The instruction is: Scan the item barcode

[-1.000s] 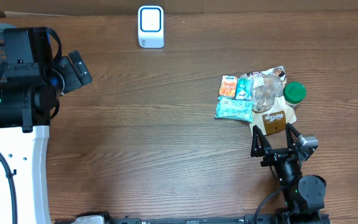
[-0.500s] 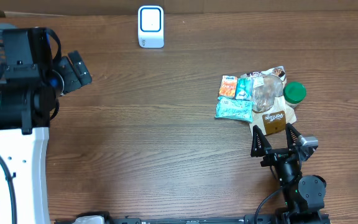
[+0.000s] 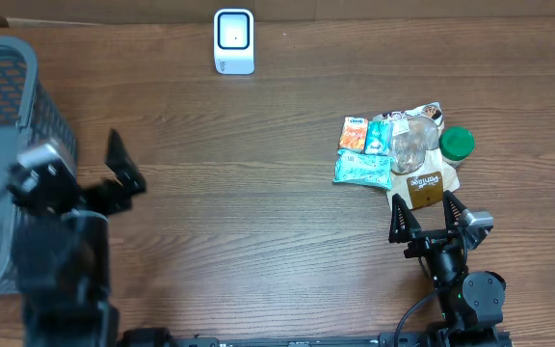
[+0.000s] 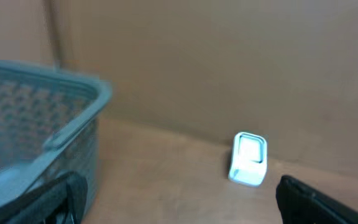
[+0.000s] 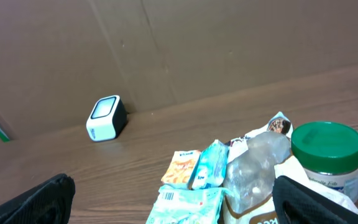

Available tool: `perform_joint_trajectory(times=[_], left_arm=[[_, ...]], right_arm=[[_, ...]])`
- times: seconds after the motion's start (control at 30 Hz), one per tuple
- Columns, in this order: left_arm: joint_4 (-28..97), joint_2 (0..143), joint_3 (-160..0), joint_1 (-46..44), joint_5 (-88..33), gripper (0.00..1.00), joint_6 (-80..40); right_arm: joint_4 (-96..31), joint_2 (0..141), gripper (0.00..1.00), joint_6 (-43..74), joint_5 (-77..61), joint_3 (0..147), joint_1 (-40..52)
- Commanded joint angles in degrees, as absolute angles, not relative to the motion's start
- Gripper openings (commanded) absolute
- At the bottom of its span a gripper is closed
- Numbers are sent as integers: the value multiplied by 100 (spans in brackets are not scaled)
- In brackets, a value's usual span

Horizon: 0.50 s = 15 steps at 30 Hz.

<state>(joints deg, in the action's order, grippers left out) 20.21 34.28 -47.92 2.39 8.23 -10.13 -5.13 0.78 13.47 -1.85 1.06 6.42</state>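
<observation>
A pile of items lies at the right of the table: an orange packet (image 3: 354,133), a blue packet (image 3: 378,135), a teal packet (image 3: 362,170) (image 5: 188,205) with a barcode showing, a clear bag (image 3: 412,145), a green-lidded jar (image 3: 457,145) (image 5: 326,149) and a brown pouch (image 3: 426,186). The white barcode scanner (image 3: 233,40) (image 4: 248,159) (image 5: 106,117) stands at the table's far edge. My right gripper (image 3: 427,214) (image 5: 176,208) is open just in front of the pile, holding nothing. My left gripper (image 3: 85,166) (image 4: 179,208) is open and empty at the left, facing the scanner from a distance.
A grey mesh basket (image 3: 8,96) (image 4: 42,124) stands at the far left, close beside the left gripper. A brown cardboard wall (image 4: 229,62) backs the table behind the scanner. Bare wood lies between the scanner and the pile.
The left arm has swung toward the front, uncovering the basket; its gripper now sits beside it. The right arm and the items have not moved.
</observation>
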Motion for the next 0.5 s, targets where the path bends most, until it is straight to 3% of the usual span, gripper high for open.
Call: perform_joint_trajectory(times=[0.0, 0.47], left_arm=[[1142, 2473, -3411, 270, -93, 100, 38], [829, 67, -716, 261, -154, 100, 777]], right_arm=[[-482, 16, 100, 1343, -115, 47, 642], [-482, 16, 100, 1345, -117, 47, 642]])
